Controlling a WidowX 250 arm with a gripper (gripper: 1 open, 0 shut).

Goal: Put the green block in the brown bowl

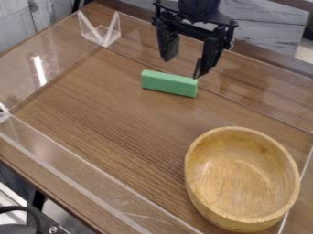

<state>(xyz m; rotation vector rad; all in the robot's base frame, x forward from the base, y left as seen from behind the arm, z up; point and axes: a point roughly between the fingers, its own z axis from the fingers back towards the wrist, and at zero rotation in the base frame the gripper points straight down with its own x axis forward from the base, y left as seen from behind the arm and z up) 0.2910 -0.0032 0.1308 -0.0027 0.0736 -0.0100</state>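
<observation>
Under me lay a dark wood-grain table (98, 119). The green block (167, 82) rested flat near its far side. The brown bowl (242, 176) sat well apart, at the near right corner.

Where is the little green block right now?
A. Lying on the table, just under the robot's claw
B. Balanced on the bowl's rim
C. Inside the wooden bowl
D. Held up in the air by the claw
A: the green block lies flat on the table, below the open gripper, while the brown bowl sits empty nearer the camera.
</observation>
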